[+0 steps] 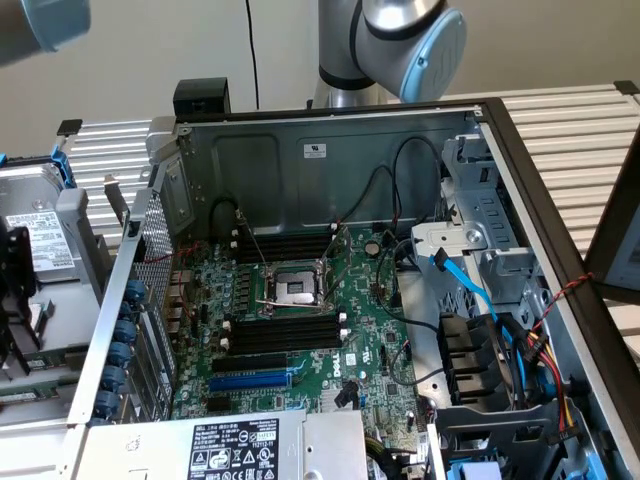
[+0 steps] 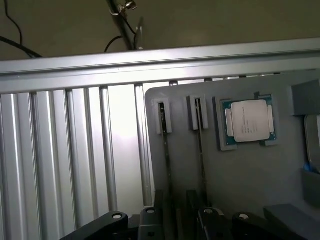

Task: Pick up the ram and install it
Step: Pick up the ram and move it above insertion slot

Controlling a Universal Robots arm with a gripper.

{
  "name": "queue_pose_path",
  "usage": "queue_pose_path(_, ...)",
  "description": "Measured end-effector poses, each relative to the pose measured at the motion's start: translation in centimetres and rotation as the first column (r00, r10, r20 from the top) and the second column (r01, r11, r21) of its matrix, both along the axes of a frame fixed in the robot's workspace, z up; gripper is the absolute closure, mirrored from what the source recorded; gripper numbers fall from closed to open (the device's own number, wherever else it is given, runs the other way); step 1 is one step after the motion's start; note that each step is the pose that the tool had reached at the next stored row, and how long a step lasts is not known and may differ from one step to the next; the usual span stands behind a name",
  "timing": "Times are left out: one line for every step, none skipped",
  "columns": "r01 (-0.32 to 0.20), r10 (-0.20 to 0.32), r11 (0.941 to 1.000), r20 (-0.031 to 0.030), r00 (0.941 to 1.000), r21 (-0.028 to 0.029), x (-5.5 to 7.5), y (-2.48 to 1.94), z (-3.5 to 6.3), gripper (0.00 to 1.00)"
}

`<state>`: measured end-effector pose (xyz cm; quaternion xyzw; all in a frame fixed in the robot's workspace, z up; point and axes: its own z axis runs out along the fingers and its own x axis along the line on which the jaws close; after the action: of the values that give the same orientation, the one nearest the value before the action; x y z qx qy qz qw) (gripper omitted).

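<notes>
Gripper (image 2: 178, 221) jaws stand released, holding nothing, near the ram (image 2: 165, 150) standing edge-on in the grey tray (image 2: 250, 180); a skewed descent might clip the neighbouring stick (image 2: 201, 150).

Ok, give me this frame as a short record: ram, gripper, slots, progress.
rams: two, standing on edge in the tray, beside the CPU
gripper: open, empty, close to the rams
slots: black, on the motherboard, no ram in them
progress: ram not yet picked up
</notes>
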<state>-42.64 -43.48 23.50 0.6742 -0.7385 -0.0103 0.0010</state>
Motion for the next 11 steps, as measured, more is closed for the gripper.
queue_pose_path(-0.003,0.003,1.0,0.0002,1.0,0.0001,0.0,-0.08,-0.19,0.67)
queue_pose_path(-0.007,0.007,1.0,0.0002,1.0,0.0001,0.0,-0.15,-0.37,0.67)
queue_pose_path(-0.01,0.01,0.9999,0.0001,0.9999,0.0,0.1,-0.21,-0.54,0.67)
queue_pose_path(-0.015,0.015,0.9999,0.0001,0.9999,0.0,0.1,-0.25,-0.73,0.67)
queue_pose_path(-0.021,0.021,0.9998,0.0001,0.9998,0.0001,0.2,-0.27,-0.92,0.67)
queue_pose_path(-0.026,0.026,0.9997,0.0,0.9997,0.0,0.2,-0.29,-1.09,0.67)
queue_pose_path(-0.032,0.032,0.9995,0.0,0.9995,0.0001,0.3,-0.29,-1.27,0.67)
queue_pose_path(-0.038,0.038,0.9993,0.0,0.9993,0.0001,0.3,-0.29,-1.45,0.67)
queue_pose_path(-0.044,0.044,0.999,0.0001,0.999,0.0001,0.4,-0.29,-1.63,0.67)
queue_pose_path(-0.052,0.052,0.9987,0.0,0.9987,0.0,0.4,-0.29,-1.82,0.67)
queue_pose_path(-0.058,0.058,0.9983,0.0001,0.9983,0.0001,0.4,-0.29,-1.99,0.67)
